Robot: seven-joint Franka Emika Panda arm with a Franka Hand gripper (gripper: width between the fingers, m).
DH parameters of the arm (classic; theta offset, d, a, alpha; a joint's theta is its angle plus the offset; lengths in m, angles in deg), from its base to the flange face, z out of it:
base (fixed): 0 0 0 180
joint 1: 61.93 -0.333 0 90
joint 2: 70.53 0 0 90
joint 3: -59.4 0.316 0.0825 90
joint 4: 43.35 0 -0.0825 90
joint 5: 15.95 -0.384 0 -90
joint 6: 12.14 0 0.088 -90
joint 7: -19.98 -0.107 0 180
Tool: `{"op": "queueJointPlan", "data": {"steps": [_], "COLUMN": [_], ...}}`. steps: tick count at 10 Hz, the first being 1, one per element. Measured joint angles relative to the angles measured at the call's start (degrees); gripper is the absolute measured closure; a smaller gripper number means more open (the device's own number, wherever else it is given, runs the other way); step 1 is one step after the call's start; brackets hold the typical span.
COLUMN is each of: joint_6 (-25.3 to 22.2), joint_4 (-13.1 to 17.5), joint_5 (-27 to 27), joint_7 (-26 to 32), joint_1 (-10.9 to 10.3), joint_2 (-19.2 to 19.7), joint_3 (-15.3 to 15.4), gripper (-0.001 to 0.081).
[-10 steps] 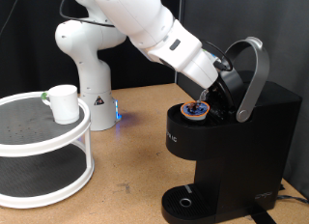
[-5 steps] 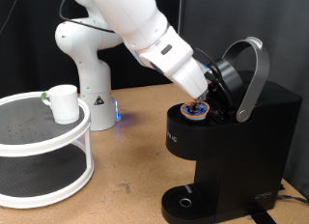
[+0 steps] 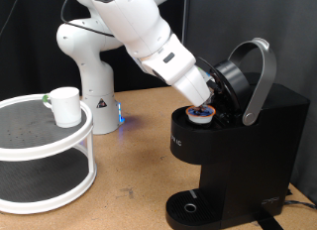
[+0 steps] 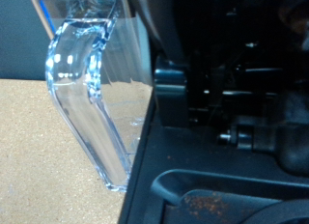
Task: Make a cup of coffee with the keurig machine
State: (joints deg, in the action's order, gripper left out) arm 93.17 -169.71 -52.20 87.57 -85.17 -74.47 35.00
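Since the picture a second before, you had eased the arm slightly down toward the pod: the white forearm sat a little lower over the coffee maker, and the gripper had moved closer to the pod well while staying close under the raised lid.

At this moment the lid stood tilted open with its grey arched handle swung up toward the exterior view's right. A coffee pod with a blue and orange top sat in the round holder on top of the machine, but it stood proud of the holder, not yet pressed in. The gripper hung right over that pod, at its top, tucked against the underside of the lid. You could not tell from either view whether its fingers were spread or closed, and nothing showed between them. The wrist view gave only a clear finger beside the machine's dark inner parts.

The cup stood upright on the top shelf of the white round rack, well apart from the gripper, far toward the exterior view's left. The drip tray at the machine's base held no cup, so that part of the job looked undone.
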Motion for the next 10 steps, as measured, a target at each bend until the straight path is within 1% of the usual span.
{"op": "queueJointPlan", "data": {"steps": [3, 6, 8, 10], "joint_6": [1.48, 2.66, 3.58, 4.11], "joint_4": [-2.02, -2.68, -2.99, -3.30], "joint_5": [0.54, 0.24, -1.36, -3.71], "joint_7": [0.00, 0.01, 0.61, 2.49], "joint_1": [-0.15, -0.24, -0.24, -0.16], "joint_2": [0.18, 0.21, 0.20, -0.11], "joint_3": [0.86, 1.51, 1.59, 1.50], "gripper": [0.0003, 0.0003, 0.0003, 0.0003]}}
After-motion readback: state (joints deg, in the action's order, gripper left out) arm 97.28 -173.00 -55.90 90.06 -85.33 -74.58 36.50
